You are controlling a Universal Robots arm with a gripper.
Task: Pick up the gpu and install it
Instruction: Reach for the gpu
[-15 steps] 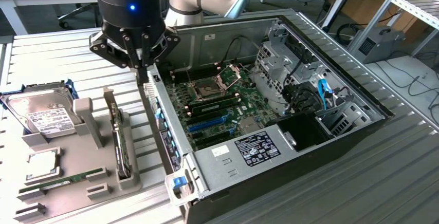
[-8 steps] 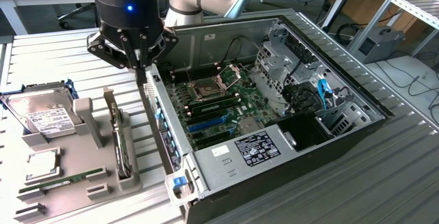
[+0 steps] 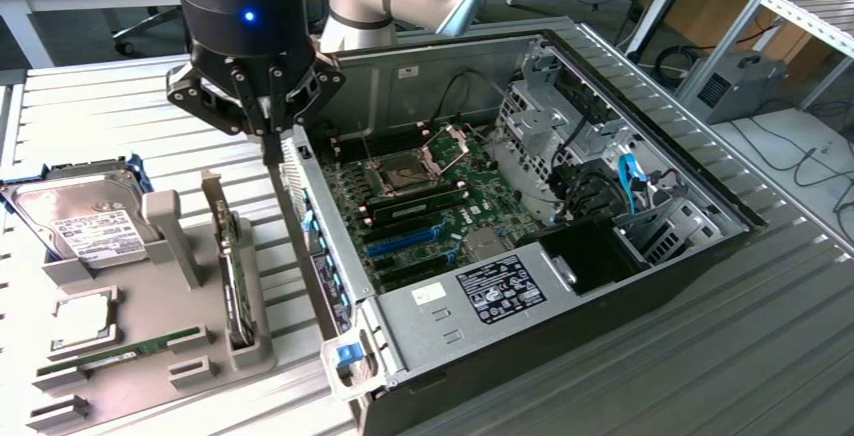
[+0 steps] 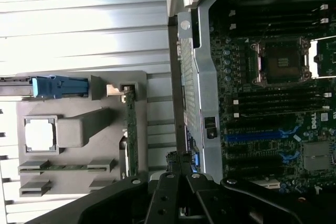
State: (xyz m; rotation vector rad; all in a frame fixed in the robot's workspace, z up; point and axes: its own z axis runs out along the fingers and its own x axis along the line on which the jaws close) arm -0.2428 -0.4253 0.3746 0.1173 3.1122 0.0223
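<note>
The gpu [image 3: 238, 291] stands on edge in the grey holder [image 3: 147, 356] on the worktop [image 3: 107, 106], untouched; thin, stiff, light, probably fragile, best pinched along its bare top edge; beyond it the gripper [image 3: 274, 148] hangs closed and empty by the computer case [image 3: 534, 316]

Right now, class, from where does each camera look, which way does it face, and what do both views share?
Exterior view: sits high off the arm, looking down at an angle on the open computer case, with the grey holder at the exterior view's left; the arm and its shut claw show.
Wrist view: rides on the wrist, looking down past the claw at the holder and the motherboard.
Shared: the gpu standing on edge in the holder, the case, the claw.
</note>
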